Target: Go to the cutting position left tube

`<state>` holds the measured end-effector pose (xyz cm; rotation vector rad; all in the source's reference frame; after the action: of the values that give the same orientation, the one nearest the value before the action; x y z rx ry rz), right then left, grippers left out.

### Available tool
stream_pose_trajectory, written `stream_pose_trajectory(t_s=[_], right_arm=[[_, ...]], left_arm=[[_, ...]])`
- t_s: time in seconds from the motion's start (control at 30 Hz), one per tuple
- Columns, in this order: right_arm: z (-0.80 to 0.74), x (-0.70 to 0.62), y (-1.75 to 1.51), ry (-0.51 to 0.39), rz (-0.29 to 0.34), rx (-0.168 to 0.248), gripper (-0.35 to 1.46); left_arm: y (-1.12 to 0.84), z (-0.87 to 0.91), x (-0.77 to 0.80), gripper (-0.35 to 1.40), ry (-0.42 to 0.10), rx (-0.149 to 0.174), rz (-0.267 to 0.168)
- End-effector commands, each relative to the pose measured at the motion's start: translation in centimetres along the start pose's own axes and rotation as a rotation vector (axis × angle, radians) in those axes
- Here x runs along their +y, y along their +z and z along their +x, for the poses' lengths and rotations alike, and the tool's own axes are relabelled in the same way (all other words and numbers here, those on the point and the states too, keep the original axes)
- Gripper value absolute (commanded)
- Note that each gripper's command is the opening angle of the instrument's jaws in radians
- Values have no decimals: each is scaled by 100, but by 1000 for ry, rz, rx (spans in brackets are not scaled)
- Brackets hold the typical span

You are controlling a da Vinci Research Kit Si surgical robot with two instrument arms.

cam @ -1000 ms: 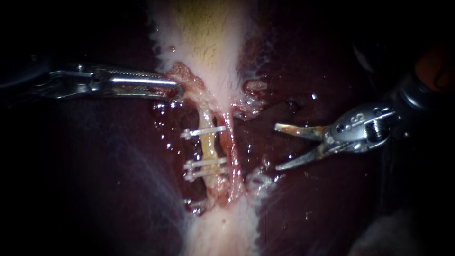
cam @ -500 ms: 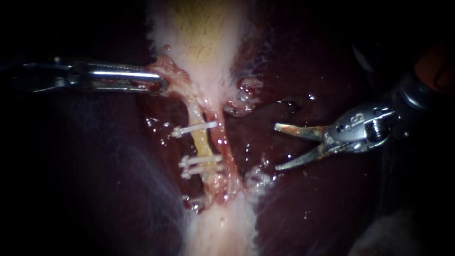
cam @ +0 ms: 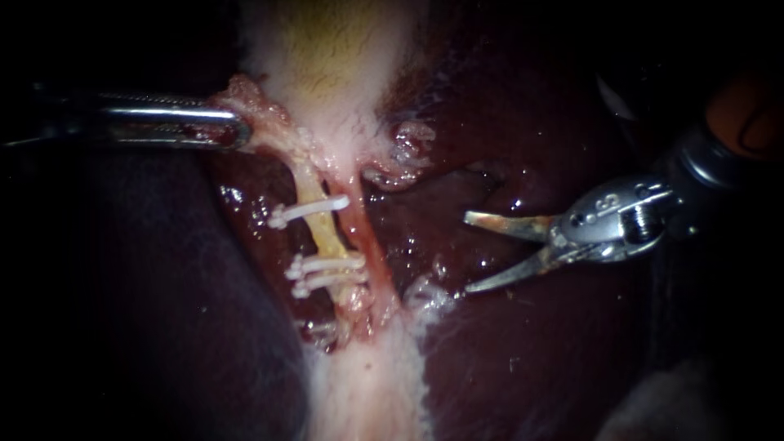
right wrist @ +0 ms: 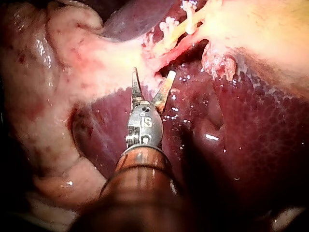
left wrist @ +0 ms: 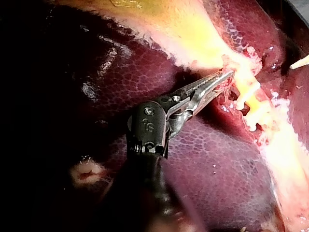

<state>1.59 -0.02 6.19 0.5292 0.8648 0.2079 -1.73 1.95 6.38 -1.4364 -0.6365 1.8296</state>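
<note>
Left instrument (cam: 239,131) near-horizontal, jaws clamped on tissue flap (cam: 245,96) at gallbladder (cam: 327,57) base. Right instrument (cam: 467,252) blades apart, aimed at clipped left tube (cam: 320,230), well apart, over liver (cam: 531,351).

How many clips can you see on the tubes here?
3, all across the left tube: upper clip, then middle clip and lower clip close together. More could hide in tissue below.

Steel left instrument (cam: 233,131) holds the pale gallbladder (cam: 327,57) at its left edge; below, white clips (cam: 309,212) cross the yellow left tube (cam: 322,233); pink right tube (cam: 365,245) just beside; steel right instrument (cam: 467,251) well right, over dark-red liver (cam: 531,351)
</note>
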Motion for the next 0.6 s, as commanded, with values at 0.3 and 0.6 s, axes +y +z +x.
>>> stream_pose_trajectory(t_s=[0.3,0.6], right_arm=[[13,1,55,16,31,-13,130],[10,11,93,33,43,-19,130]], left_arm=[[3,-4,1,-35,3,0,4],[4,-6,4,-35,3,2,10]])
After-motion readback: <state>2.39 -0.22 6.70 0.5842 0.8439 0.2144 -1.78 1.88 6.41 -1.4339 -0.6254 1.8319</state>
